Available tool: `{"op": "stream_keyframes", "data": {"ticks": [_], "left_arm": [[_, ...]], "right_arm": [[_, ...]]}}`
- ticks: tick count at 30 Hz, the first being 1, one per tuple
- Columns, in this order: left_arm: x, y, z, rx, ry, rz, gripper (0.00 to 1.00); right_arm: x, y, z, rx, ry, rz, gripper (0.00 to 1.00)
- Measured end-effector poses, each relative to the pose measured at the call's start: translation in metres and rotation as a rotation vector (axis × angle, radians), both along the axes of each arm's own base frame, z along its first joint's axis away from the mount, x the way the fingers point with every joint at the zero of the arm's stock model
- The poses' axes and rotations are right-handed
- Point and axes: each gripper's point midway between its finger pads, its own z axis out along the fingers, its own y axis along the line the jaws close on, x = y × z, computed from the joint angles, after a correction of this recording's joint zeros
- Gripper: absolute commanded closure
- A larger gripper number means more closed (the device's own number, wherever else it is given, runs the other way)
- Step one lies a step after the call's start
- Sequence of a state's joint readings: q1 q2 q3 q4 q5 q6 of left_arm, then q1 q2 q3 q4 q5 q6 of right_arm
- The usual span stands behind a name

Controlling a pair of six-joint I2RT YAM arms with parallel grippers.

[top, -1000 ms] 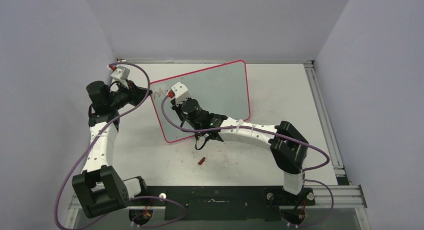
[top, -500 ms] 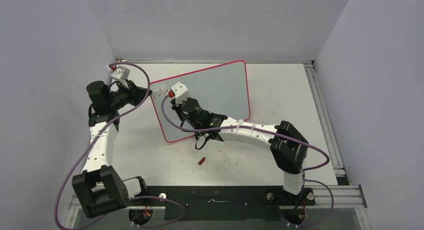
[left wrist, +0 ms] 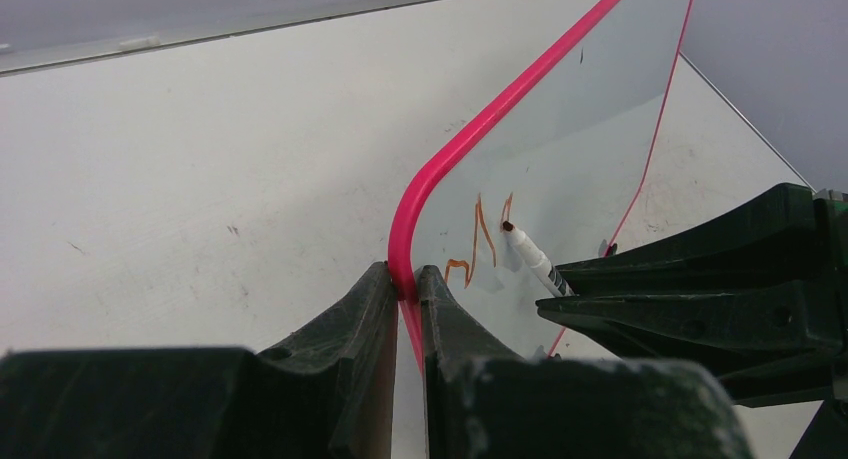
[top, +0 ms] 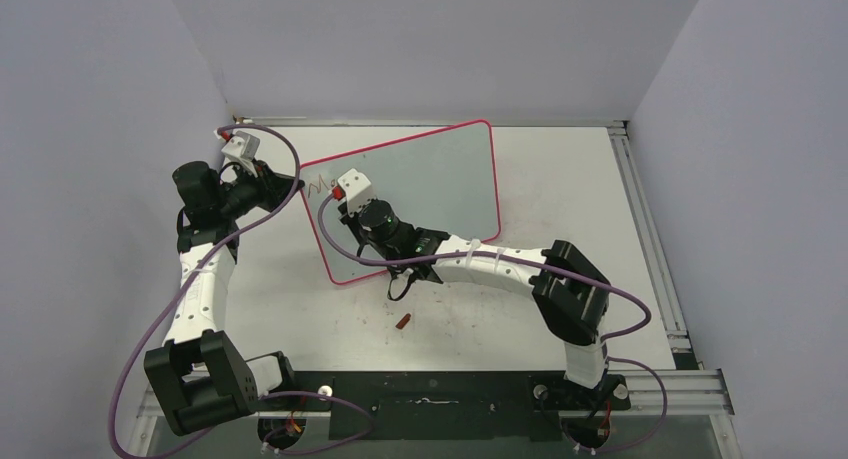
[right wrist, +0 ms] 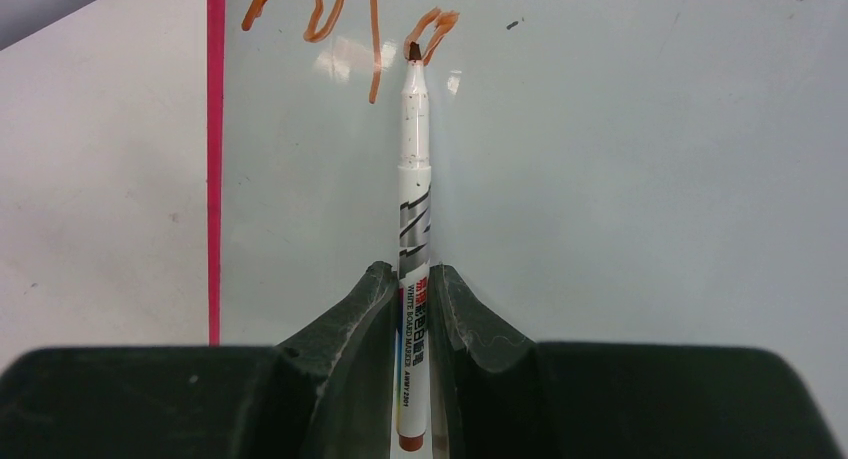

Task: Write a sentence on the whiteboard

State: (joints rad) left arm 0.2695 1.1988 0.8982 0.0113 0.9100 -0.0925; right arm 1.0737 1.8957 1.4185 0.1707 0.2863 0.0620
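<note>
Whiteboard (top: 440, 179) clamped in left pincer (left wrist: 407, 279); marker (right wrist: 413, 199), right pincer (right wrist: 413, 279).

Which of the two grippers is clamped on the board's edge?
The left gripper, shut on the pink rim of the whiteboard near its corner; the right gripper holds a marker instead, tip at the sentence.

White table (top: 560, 199), matte, with faint scuffs and specks on the top. An aluminium rail (top: 650, 239) runs down its right edge. A black mounting plate (top: 450, 404) lies across the near edge, on my side.

The whiteboard (top: 440, 179) sits left of centre, tilted, with its pink-red rim all round. Its near corner comes down toward the tabletop, but I cannot tell how much of the board actually rests there.

One small red-brown cap (top: 404, 321) lies loose on the bare top. It is nearer to me than the board and clear of the rim.
</note>
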Motion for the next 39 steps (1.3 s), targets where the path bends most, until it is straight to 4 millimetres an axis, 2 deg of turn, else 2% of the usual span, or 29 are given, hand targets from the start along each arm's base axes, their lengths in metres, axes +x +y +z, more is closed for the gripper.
{"op": "stream_keyframes", "data": {"ticks": [13, 18, 22, 28, 31, 39], "left_arm": [[0.0, 0.0, 0.0, 0.0, -0.001, 0.0, 1.0], [-0.001, 0.0, 0.001, 0.001, -0.003, 0.0, 1.0], [-0.001, 0.0, 0.001, 0.001, -0.003, 0.0, 1.0], [-0.001, 0.0, 0.001, 0.001, -0.005, 0.0, 1.0], [-0.001, 0.0, 0.001, 0.002, -0.003, 0.005, 1.0], [-0.001, 0.001, 0.001, 0.003, 0.0, 0.012, 1.0]], "right_arm": [[-0.002, 0.001, 0.001, 0.001, -0.001, 0.01, 0.95], [-0.004, 0.002, 0.008, 0.014, -0.005, 0.027, 0.95], [-0.008, 0.0, 0.027, 0.044, -0.018, 0.041, 0.95], [-0.015, -0.008, 0.069, 0.114, -0.053, 0.055, 0.95], [-0.016, -0.01, 0.078, 0.132, -0.057, 0.07, 0.95], [-0.009, -0.018, 0.067, 0.103, -0.026, 0.074, 0.95]]}}
